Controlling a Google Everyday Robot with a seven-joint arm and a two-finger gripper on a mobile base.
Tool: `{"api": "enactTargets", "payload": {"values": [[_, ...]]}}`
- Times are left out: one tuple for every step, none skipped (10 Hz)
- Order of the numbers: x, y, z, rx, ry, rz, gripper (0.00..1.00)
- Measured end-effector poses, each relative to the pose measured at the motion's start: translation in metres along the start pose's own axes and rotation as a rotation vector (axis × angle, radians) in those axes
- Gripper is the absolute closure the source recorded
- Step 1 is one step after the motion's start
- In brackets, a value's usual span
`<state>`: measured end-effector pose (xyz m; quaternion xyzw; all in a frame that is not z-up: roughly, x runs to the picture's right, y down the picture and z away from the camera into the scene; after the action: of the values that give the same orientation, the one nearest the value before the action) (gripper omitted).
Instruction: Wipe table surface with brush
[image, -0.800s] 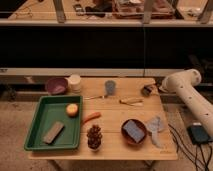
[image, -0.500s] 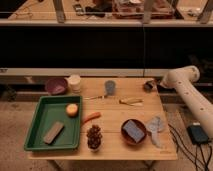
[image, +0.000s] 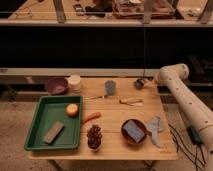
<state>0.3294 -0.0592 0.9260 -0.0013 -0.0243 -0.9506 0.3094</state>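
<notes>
The table surface is a light tan plank top carrying many objects. A small tan wooden item that looks like the brush lies right of centre, nothing touching it. My white arm reaches in from the right. Its dark gripper hangs over the table's far right corner, behind and a little right of the brush and well to the right of a grey-blue cup. Nothing shows in the gripper.
A green tray at the left holds an orange fruit and a grey block. Also on the table are a purple bowl, white container, carrot, pine cone, brown bowl with blue sponge and grey cloth.
The arm has swung leftward, bringing the gripper a little farther in over the table's far right corner. The objects on the table have not moved.
</notes>
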Motion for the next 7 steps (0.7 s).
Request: {"api": "enactTargets", "payload": {"values": [[0.011, -0.008, -0.002, 0.021, 0.037, -0.011, 1.00], [0.017, -0.012, -0.010, 0.028, 0.062, -0.030, 1.00], [0.022, -0.017, -0.018, 0.033, 0.083, -0.048, 1.00], [0.023, -0.026, -0.030, 0.036, 0.099, -0.072, 1.00], [0.018, -0.033, -0.040, 0.038, 0.104, -0.082, 1.00], [0.009, -0.036, -0.048, 0.038, 0.102, -0.085, 1.00], [-0.008, -0.037, -0.056, 0.038, 0.093, -0.074, 1.00]]}}
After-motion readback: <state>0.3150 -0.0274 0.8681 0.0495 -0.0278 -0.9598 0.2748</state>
